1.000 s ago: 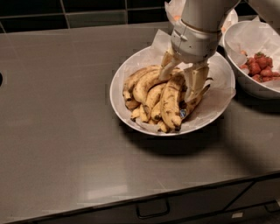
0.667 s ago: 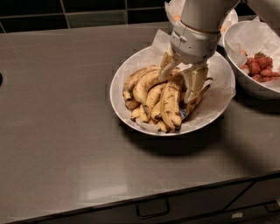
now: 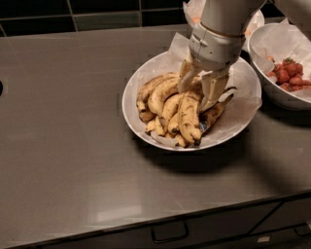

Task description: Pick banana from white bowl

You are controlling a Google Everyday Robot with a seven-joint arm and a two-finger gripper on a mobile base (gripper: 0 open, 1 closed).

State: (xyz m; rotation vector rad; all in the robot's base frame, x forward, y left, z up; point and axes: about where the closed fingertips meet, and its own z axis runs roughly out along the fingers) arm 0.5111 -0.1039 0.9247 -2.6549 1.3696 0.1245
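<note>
Camera view looks down on a dark grey desk [image 3: 63, 146] where the white bowl [image 3: 129, 115], wide and lined with crinkled white paper [image 3: 241, 103], holds a heap of spotted bananas. The banana [image 3: 189, 114], the thickest of the heap, lies in the middle of the bowl. Its lower tip points toward the near rim and its upper end reaches up under the gripper [image 3: 199, 87].

The gripper hangs low over the far half of the bowl, reaching down from the upper right. Its pale fingers [image 3: 212, 91] stand apart, one on each side of the banana's upper end, with their tips down among the fruit. Slimmer bananas [image 3: 158, 95] fan out to the left, and a darker one [image 3: 216, 111] lies to the right under the nearer finger.

Set against the frames from a second ago, only the fingers have shifted. The gripper sits at the same spot and height, the fingers have drawn closer together, and the banana lies as it did.

A bowl of strawberries [image 3: 273, 92] stands just to the right of the white bowl, partly cut by the edge. A third white bowl [image 3: 190, 8] shows behind the arm.
</note>
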